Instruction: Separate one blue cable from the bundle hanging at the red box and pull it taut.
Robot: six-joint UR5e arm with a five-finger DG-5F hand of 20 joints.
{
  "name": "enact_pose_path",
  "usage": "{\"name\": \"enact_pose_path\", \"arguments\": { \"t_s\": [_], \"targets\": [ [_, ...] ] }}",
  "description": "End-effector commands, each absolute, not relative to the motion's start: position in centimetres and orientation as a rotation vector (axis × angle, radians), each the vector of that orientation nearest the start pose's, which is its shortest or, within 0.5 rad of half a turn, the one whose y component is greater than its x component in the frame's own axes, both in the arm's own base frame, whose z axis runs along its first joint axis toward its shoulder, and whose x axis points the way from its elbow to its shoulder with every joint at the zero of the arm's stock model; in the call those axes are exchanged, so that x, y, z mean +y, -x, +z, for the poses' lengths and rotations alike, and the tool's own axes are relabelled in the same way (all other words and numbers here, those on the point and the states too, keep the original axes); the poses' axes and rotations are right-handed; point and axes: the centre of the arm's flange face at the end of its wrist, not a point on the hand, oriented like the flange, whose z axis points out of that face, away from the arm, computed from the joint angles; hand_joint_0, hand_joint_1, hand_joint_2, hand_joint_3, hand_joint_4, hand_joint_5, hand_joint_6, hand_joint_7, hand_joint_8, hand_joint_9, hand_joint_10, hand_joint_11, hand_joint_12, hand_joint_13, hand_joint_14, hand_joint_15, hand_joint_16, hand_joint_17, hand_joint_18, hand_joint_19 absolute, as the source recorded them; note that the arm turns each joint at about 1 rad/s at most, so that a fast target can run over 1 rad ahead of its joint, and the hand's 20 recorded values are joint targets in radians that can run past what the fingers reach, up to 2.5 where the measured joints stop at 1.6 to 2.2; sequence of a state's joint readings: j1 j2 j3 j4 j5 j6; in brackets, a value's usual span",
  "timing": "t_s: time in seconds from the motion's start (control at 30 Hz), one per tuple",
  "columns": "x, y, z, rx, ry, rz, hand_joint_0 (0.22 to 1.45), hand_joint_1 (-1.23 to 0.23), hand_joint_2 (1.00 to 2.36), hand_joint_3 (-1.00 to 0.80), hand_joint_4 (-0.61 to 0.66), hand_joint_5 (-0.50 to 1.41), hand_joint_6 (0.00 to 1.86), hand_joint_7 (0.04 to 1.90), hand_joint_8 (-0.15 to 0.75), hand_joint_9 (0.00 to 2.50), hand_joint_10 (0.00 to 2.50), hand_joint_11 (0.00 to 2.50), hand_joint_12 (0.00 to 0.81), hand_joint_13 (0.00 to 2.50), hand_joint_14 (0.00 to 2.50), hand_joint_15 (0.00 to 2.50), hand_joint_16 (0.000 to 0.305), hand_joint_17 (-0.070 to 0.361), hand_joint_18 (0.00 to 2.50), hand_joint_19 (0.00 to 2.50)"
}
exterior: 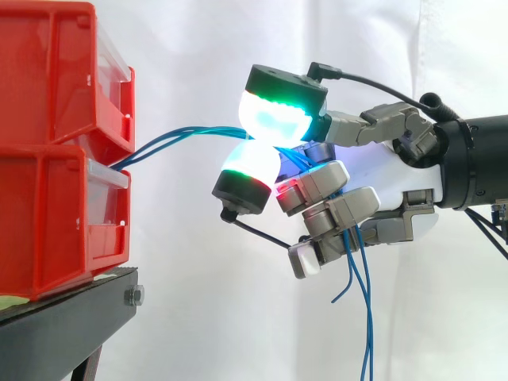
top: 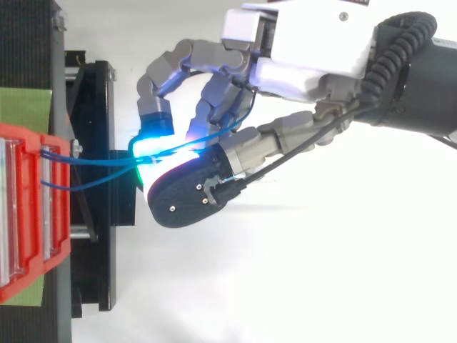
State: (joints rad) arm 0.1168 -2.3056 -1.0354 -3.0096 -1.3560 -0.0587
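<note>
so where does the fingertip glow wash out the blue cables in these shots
Side view: the robot hand pinches the thin blue cables between glowing white-cyan fingertips, which wash out that spot. Top view: cyan glow floods the pinch; a faint soft shadow lies beside the hand.

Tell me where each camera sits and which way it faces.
Side view: beside the work at about its height, looking level across at the red bins; robot hand and arm reach in from the right.
Top view: overhead, looking down; the robot hand and arm reach in from the right, red bins at left.
Shared: both show the robot hand pinching the blue cables that run from the red bins.
</note>
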Motion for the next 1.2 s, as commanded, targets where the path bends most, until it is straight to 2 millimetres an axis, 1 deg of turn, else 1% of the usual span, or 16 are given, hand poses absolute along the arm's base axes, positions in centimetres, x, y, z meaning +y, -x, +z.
{"name": "enact_pose_path", "arguments": {
  "t_s": [0.0, 0.07, 0.17, 0.23, 0.3, 0.4, 0.43, 0.47, 0.57, 0.7, 0.77, 0.83, 0.9, 0.97, 1.07, 1.17],
  "targets": [
    [-6.39, -77.28, 29.43, 1.221, -1.249, 1.055, 0.61, -0.84, 1.00, -0.50, 0.15, -0.18, 0.96, 0.99, 0.319, 1.08, 0.36, 1.54, 0.332, 1.36, 0.15, 1.72, 0.049, 0.110, 0.87, 0.78],
    [-6.51, -77.23, 29.34, 1.222, -1.252, 1.052, 0.54, -0.78, 1.00, -0.50, 0.16, -0.18, 0.96, 0.99, 0.341, 1.09, 0.43, 1.47, 0.346, 1.35, 0.23, 1.65, 0.051, 0.116, 0.89, 0.79],
    [-6.51, -77.25, 29.41, 1.221, -1.251, 1.053, 0.51, -0.69, 1.00, -0.50, 0.17, -0.17, 0.95, 0.97, 0.351, 1.11, 0.45, 1.44, 0.352, 1.36, 0.29, 1.61, 0.053, 0.120, 0.91, 0.80],
    [-6.39, -77.28, 29.43, 1.221, -1.249, 1.055, 0.51, -0.69, 1.00, -0.50, 0.17, -0.17, 0.95, 0.97, 0.349, 1.12, 0.44, 1.45, 0.348, 1.37, 0.29, 1.60, 0.053, 0.120, 0.92, 0.80],
    [-6.51, -77.26, 29.37, 1.219, -1.251, 1.055, 0.53, -0.65, 1.00, -0.50, 0.17, -0.17, 0.94, 0.97, 0.347, 1.13, 0.38, 1.45, 0.342, 1.38, 0.27, 1.61, 0.052, 0.117, 0.91, 0.80],
    [-6.51, -77.27, 29.43, 1.220, -1.250, 1.054, 0.61, -0.58, 1.00, -0.50, 0.14, -0.17, 0.93, 1.05, 0.326, 1.16, 0.27, 1.53, 0.326, 1.39, 0.22, 1.64, 0.049, 0.109, 0.89, 0.83],
    [-6.39, -77.25, 29.35, 1.221, -1.251, 1.055, 0.63, -0.60, 1.00, -0.50, 0.14, -0.16, 0.94, 1.07, 0.330, 1.17, 0.26, 1.54, 0.315, 1.39, 0.21, 1.66, 0.049, 0.110, 0.89, 0.82],
    [-6.51, -77.24, 29.35, 1.221, -1.251, 1.053, 0.63, -0.64, 1.01, -0.39, 0.15, -0.16, 0.94, 1.10, 0.330, 1.17, 0.24, 1.55, 0.318, 1.38, 0.21, 1.66, 0.049, 0.110, 0.89, 0.83],
    [-6.39, -77.25, 29.35, 1.221, -1.251, 1.055, 0.63, -0.72, 1.02, -0.23, 0.13, -0.16, 0.95, 1.12, 0.329, 1.16, 0.24, 1.56, 0.322, 1.39, 0.21, 1.66, 0.050, 0.112, 0.89, 0.83],
    [-6.39, -77.27, 29.37, 1.220, -1.250, 1.056, 0.67, -0.78, 1.02, -0.18, 0.06, -0.17, 0.96, 1.15, 0.324, 1.13, 0.24, 1.58, 0.317, 1.37, 0.19, 1.68, 0.050, 0.113, 0.89, 0.80],
    [-6.51, -77.26, 29.37, 1.219, -1.251, 1.055, 0.72, -0.83, 1.02, -0.23, 0.03, -0.18, 0.96, 1.19, 0.318, 1.11, 0.26, 1.56, 0.327, 1.35, 0.17, 1.70, 0.050, 0.112, 0.87, 0.79],
    [-6.51, -77.26, 29.37, 1.219, -1.251, 1.055, 0.75, -0.84, 1.01, -0.32, 0.02, -0.19, 0.96, 1.15, 0.320, 1.09, 0.26, 1.58, 0.331, 1.34, 0.15, 1.71, 0.049, 0.111, 0.85, 0.78],
    [-6.51, -77.26, 29.37, 1.220, -1.250, 1.054, 0.78, -0.86, 1.00, -0.46, 0.06, -0.19, 0.96, 1.17, 0.314, 1.07, 0.24, 1.57, 0.331, 1.33, 0.10, 1.72, 0.050, 0.112, 0.85, 0.76],
    [-6.51, -77.26, 29.37, 1.220, -1.250, 1.054, 0.77, -0.88, 1.00, -0.50, 0.08, -0.19, 0.95, 1.14, 0.312, 1.08, 0.22, 1.59, 0.327, 1.35, 0.05, 1.75, 0.050, 0.112, 0.85, 0.74],
    [-6.51, -77.24, 29.35, 1.220, -1.252, 1.054, 0.73, -0.88, 1.00, -0.50, 0.12, -0.18, 0.95, 1.15, 0.314, 1.10, 0.18, 1.60, 0.329, 1.35, 0.03, 1.76, 0.049, 0.110, 0.85, 0.74],
    [-6.51, -77.24, 29.35, 1.220, -1.252, 1.054, 0.56, -0.86, 1.00, -0.50, 0.16, -0.17, 0.95, 1.05, 0.330, 1.13, 0.20, 1.58, 0.345, 1.36, 0.08, 1.73, 0.050, 0.112, 0.86, 0.77]
  ]
}}
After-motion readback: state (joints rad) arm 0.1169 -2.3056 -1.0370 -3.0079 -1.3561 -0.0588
